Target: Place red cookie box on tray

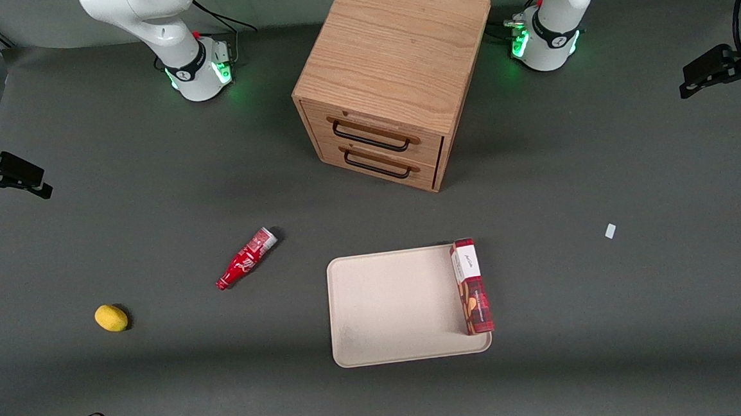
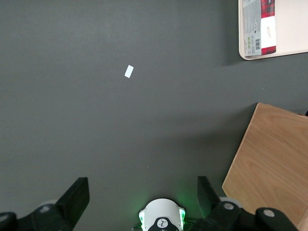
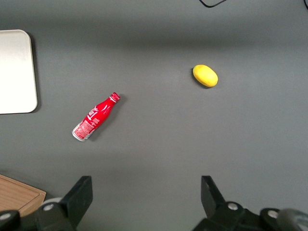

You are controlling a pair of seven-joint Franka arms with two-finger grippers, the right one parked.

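Tray (image 1: 389,310) lies near the front camera, in front of the drawer cabinet (image 1: 395,84). Red cookie box (image 1: 472,287) lies flat on the tray along its rim toward the working arm's end, long axis running toward and away from the camera. Gripper (image 2: 143,199) hangs well apart above bare table, fingers spread wide, holding nothing. Judgement: placement appears complete.

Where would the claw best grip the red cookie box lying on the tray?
Across the narrow width of the red cookie box, mid-length, coming from above: it lies flat and slim along the tray edge. The claw is open, away over bare table.
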